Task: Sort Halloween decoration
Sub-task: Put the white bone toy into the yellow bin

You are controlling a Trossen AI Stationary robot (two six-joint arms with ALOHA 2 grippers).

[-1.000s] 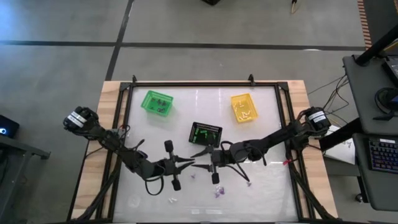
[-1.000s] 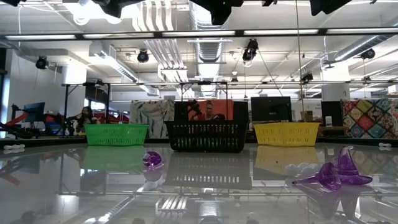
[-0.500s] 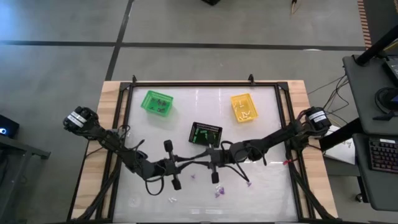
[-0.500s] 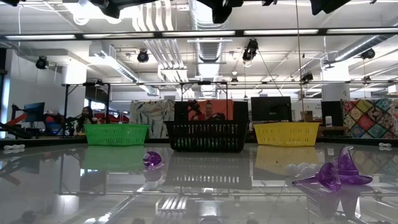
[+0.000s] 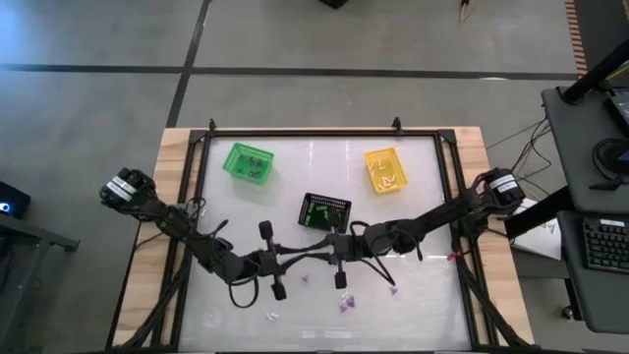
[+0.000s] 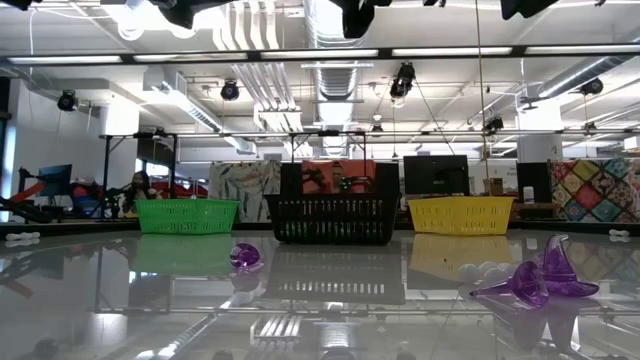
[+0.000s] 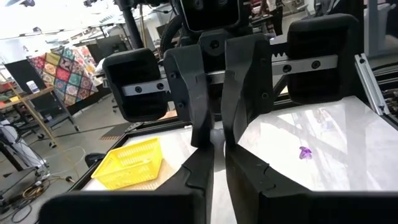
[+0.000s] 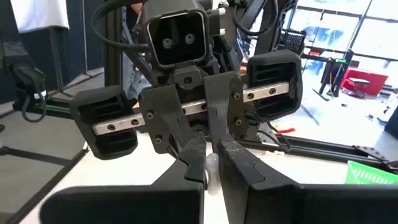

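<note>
High view: right gripper now pinched nearly shut, earlier spread wide, tip to tip with narrow left gripper. Purple trinkets lying just beside; pointing direction unreadable.
</note>
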